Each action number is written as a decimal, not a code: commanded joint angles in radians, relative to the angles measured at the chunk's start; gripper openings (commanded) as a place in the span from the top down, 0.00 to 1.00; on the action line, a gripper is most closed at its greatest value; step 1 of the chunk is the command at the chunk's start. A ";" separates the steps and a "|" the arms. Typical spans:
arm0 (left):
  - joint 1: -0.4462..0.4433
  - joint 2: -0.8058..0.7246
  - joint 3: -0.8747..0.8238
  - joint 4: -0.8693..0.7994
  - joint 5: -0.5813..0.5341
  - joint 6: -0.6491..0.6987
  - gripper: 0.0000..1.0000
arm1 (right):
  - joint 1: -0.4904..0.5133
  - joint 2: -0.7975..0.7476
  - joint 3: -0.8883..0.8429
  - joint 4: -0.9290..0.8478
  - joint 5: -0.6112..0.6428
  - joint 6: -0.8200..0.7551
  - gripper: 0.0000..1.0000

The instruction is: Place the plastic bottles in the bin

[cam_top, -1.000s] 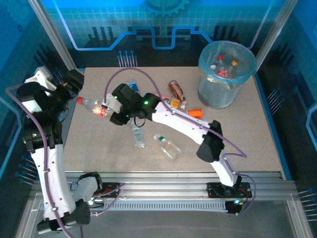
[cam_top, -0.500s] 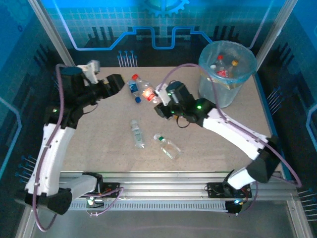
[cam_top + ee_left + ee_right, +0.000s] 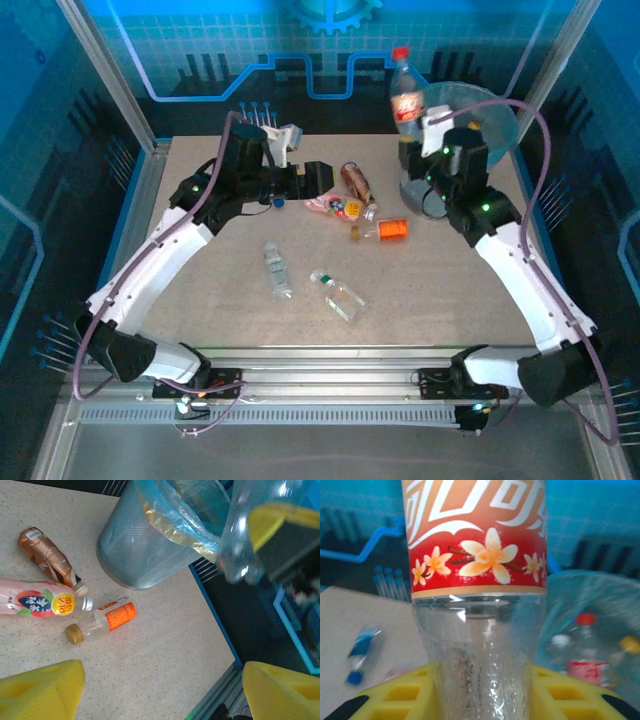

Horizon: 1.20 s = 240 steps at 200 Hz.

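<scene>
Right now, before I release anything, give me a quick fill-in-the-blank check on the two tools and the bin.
1. The right tool grips a bottle whose flowered label is mostly ___ in colour.
2. The left tool holds nothing, and its jaws are ___.
3. The bin is lined with a plastic bag that is light ___ in colour.

Missing words: red; open; blue.

Red-labelled bottle [image 3: 480,670]: clear glossy plastic, dimpled low down. The bin [image 3: 140,545] shows finely textured grey plastic, blue liner [image 3: 200,510] a shiny film. Table [image 3: 165,645] matt, speckled.
</scene>
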 commanded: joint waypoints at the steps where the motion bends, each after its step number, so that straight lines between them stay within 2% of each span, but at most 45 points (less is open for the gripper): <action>1: -0.006 -0.003 -0.001 0.044 -0.005 0.032 0.16 | -0.094 0.072 0.067 0.155 0.029 0.015 0.61; 35: -0.006 0.002 -0.025 0.034 -0.028 0.065 0.15 | -0.182 0.197 0.134 0.204 0.083 0.046 0.61; 81: -0.006 0.019 -0.028 0.037 -0.028 0.081 0.14 | -0.238 0.275 0.104 0.239 0.109 0.086 0.57; 96: -0.005 0.027 -0.030 0.040 -0.026 0.080 0.14 | -0.241 0.280 0.091 0.234 0.106 0.093 0.52; 128: -0.006 0.033 -0.037 0.049 -0.022 0.072 0.13 | -0.241 0.251 0.052 0.224 0.094 0.104 0.30; 154: -0.006 0.031 -0.043 0.055 -0.021 0.066 0.13 | -0.243 0.235 0.050 0.202 0.086 0.095 0.24; 240: -0.006 0.009 -0.069 0.054 -0.031 0.076 0.13 | -0.245 0.228 0.081 0.146 0.034 0.122 0.22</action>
